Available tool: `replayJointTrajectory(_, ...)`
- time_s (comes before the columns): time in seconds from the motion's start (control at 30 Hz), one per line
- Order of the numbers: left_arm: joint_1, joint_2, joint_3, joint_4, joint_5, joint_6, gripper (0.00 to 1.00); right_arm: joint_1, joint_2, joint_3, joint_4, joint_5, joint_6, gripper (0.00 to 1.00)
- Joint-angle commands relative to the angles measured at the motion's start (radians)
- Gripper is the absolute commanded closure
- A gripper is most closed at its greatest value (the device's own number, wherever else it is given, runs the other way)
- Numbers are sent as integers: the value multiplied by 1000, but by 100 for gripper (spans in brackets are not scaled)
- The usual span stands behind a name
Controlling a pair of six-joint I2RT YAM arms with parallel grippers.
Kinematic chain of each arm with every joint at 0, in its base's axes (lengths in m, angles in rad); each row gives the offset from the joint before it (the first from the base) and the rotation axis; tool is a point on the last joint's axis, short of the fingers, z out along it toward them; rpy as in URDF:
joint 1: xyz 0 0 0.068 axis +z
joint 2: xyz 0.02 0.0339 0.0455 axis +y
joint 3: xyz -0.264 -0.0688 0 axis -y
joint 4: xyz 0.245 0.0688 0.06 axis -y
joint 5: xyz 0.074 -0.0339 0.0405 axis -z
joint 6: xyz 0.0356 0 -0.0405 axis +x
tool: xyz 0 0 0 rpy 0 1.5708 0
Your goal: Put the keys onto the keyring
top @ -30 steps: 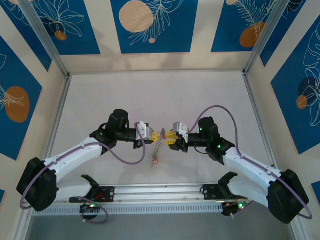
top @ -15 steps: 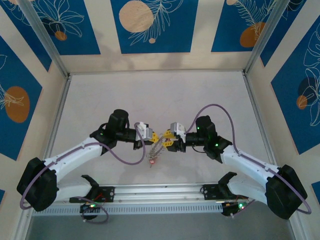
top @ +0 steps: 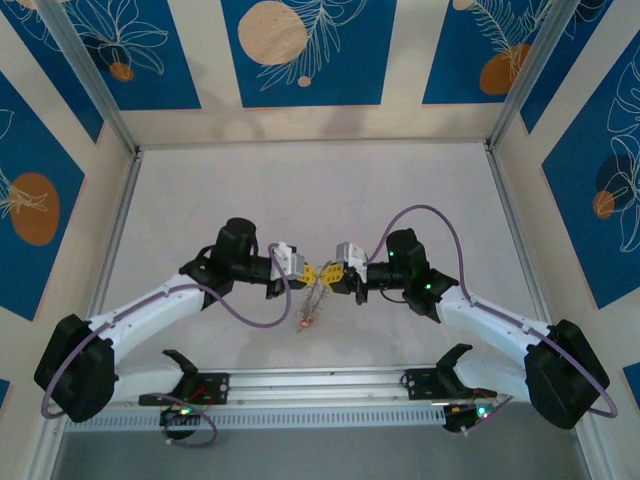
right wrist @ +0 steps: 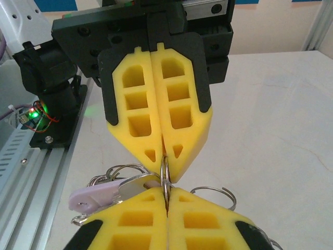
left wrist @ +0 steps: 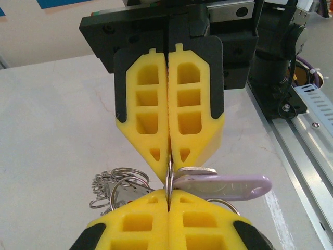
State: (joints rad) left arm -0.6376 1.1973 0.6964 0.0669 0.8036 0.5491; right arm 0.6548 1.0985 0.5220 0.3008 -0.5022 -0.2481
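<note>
So in the top view the two arms meet nose to nose a bit below the middle of the frame, over the pale table. The left gripper comes in from the left and the right gripper from the right, with the yellow tips pretty much touching. Both wrist views show the same thing from opposite ends: the keyring is a thin silvery loop standing on edge right in the seam between the two sets of yellow jaws. The left jaws are squeezed together on it, and so are the right jaws, no gap on either. A pale lilac key with a long flat plastic head sticks out sideways from the pinch point, toward the right of the left wrist frame. A tangle of smaller split rings bunches up on the other side, lower left of centre. From above, the whole bunch trails down toward the bottom of the frame from where the grippers meet, ending in a small red key. It's hard to tell whether the bunch is resting on the table or hanging just off it. An aluminium rail runs along the right edge of the left wrist view.
</note>
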Motion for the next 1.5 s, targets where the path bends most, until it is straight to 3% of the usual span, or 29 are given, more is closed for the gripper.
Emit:
replayJointTrajectory(0.0,0,11,39,38,25,-8,95,30,13,24,46,6,-2,100)
replayJointTrajectory(0.07,-4,23,58,-3,17,8,80,38,11,24,45,22,-9,100)
replayJointTrajectory(0.23,-28,51,108,-135,-10,97,74,40,9,41,0,41,-35,100)
replayJointTrajectory(0.4,-46,74,144,-217,-46,161,84,40,3,62,-61,57,-61,100)
replayJointTrajectory(0.73,-79,102,184,-276,-69,210,82,58,20,94,-143,94,-105,100)
replayJointTrajectory(0.77,-82,103,187,-283,-70,217,84,61,21,96,-144,98,-107,100)
replayJointTrajectory(0.83,-87,105,195,-304,-70,239,100,62,23,97,-145,99,-108,100)
replayJointTrajectory(0.93,-89,98,188,-290,-63,235,100,61,12,72,-107,107,-96,100)
replayJointTrajectory(1.0,-86,87,170,-251,-55,213,100,55,-7,39,-57,115,-77,81)
replayJointTrajectory(1.03,-80,81,161,-229,-44,196,100,46,-19,26,-44,112,-67,79)
replayJointTrajectory(1.17,-68,72,143,-187,-15,164,100,12,-64,-10,-46,70,-42,72)
replayJointTrajectory(1.47,-68,68,139,-179,-31,158,100,3,-95,-16,-84,47,-27,68)
